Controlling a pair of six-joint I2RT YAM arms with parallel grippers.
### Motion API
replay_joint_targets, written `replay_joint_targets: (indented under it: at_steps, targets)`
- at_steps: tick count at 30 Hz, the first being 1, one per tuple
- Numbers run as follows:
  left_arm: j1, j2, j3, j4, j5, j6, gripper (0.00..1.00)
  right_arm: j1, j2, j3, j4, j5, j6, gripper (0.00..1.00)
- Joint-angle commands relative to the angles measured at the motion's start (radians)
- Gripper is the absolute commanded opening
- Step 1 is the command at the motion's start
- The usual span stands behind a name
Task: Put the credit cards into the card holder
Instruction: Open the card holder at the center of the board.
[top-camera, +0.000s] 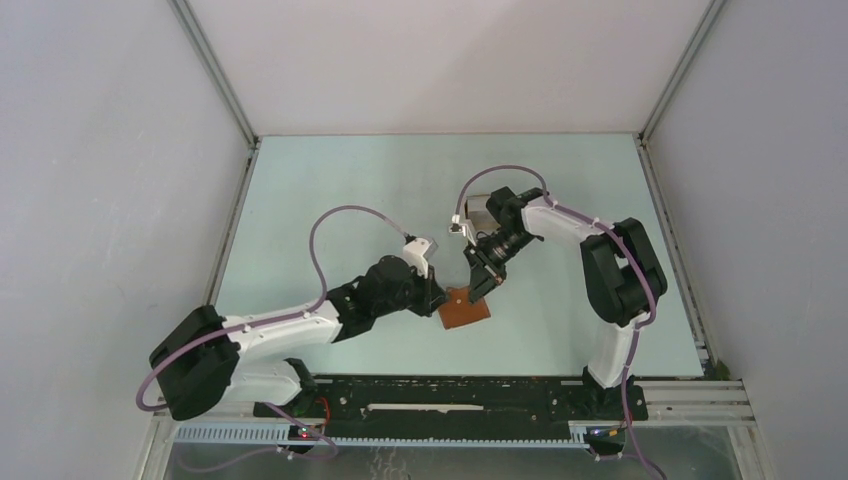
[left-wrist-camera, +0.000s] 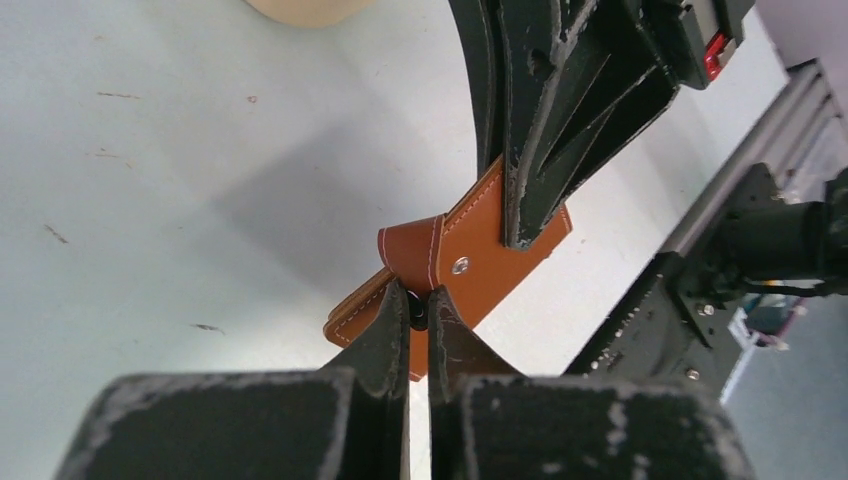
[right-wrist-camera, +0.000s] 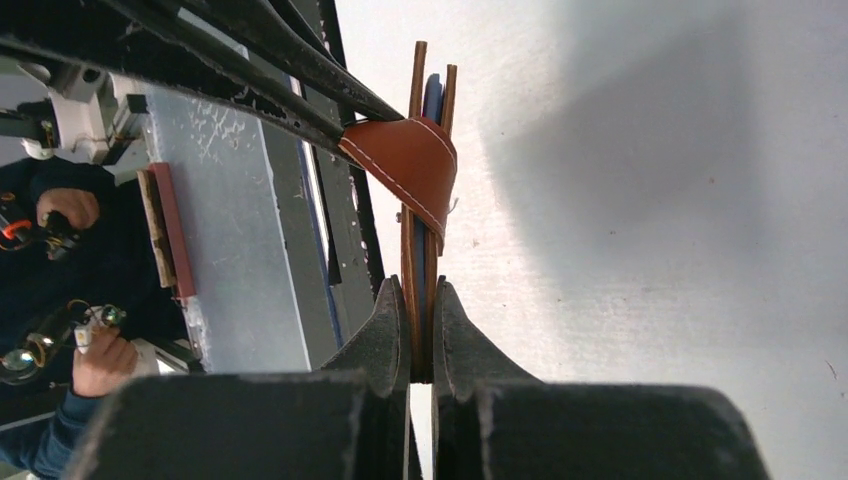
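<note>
The reddish-brown card holder (top-camera: 465, 308) is held a little off the table between both arms. My left gripper (left-wrist-camera: 420, 303) is shut on its snap strap, the strap curling up between the fingertips. My right gripper (right-wrist-camera: 421, 300) is shut on the holder's opposite edge, seen edge-on. In the left wrist view the right gripper's fingers (left-wrist-camera: 540, 150) clamp the holder (left-wrist-camera: 480, 255) from above. The edge of the holder's bluish inside shows between the leather layers. In the top view, the left gripper (top-camera: 440, 296) and the right gripper (top-camera: 482, 284) meet at the holder.
A tan tray (left-wrist-camera: 300, 8) lies on the table beyond the holder; in the top view it (top-camera: 477, 212) is partly hidden behind the right wrist. Grey walls enclose the pale table on three sides. A black rail (top-camera: 450, 395) runs along the near edge.
</note>
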Motion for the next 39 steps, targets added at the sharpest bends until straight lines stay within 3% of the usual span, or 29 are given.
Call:
replay_joint_targets:
  at_steps: [1, 7, 13, 17, 24, 28, 39]
  targets:
    - [0.047, -0.062, -0.046, 0.112, 0.148, -0.03, 0.0, 0.021, -0.059, 0.006, -0.035, 0.049, -0.098, 0.0]
    - [0.075, -0.112, -0.076, 0.158, 0.338, -0.007, 0.0, 0.055, -0.127, -0.034, -0.019, 0.126, -0.19, 0.01]
    - [0.116, -0.131, -0.095, 0.186, 0.387, -0.057, 0.0, 0.064, -0.191, -0.076, 0.082, 0.256, -0.137, 0.44]
    - [0.142, -0.121, -0.11, 0.227, 0.422, -0.097, 0.0, 0.051, -0.26, -0.111, 0.134, 0.329, -0.128, 0.61]
    - [0.143, -0.118, -0.103, 0.222, 0.448, -0.146, 0.0, 0.031, -0.371, -0.152, 0.134, 0.302, -0.197, 0.7]
    - [0.142, -0.133, -0.105, 0.192, 0.429, -0.148, 0.0, 0.027, -0.421, -0.168, 0.131, 0.241, -0.231, 0.7]
    - [0.143, -0.076, -0.081, 0.203, 0.36, -0.211, 0.0, 0.045, -0.385, -0.171, 0.19, 0.172, -0.115, 0.72]
